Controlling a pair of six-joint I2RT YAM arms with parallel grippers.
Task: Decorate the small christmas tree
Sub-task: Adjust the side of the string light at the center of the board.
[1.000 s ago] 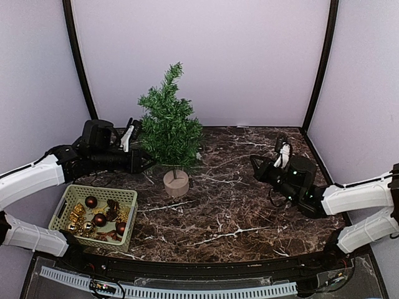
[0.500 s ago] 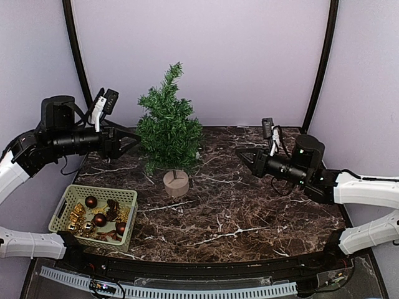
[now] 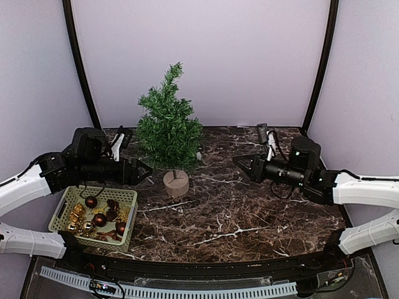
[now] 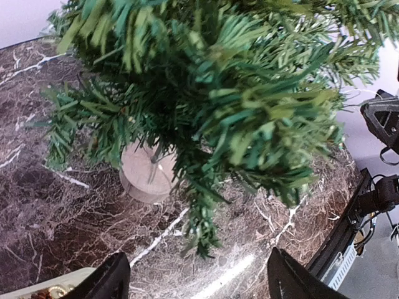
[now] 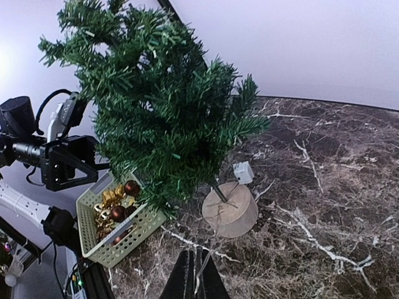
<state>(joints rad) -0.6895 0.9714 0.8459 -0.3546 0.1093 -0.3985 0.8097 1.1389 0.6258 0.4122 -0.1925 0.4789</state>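
Small christmas tree [image 3: 168, 128] stands upright on its round wooden base, back-centre on the marble table [image 3: 249, 212]. We see the left gripper [image 3: 142, 169] spread wide and empty beside its lower branches. The right gripper [image 3: 240, 162], well apart, looks pressed together, perhaps on a thin thread.

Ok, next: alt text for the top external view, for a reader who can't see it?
An undecorated small christmas tree stands on a dark marble table between two robot arms. The left gripper is open near its lower branches; the right gripper is shut, apart from it. A green basket of red and gold ornaments sits front left.
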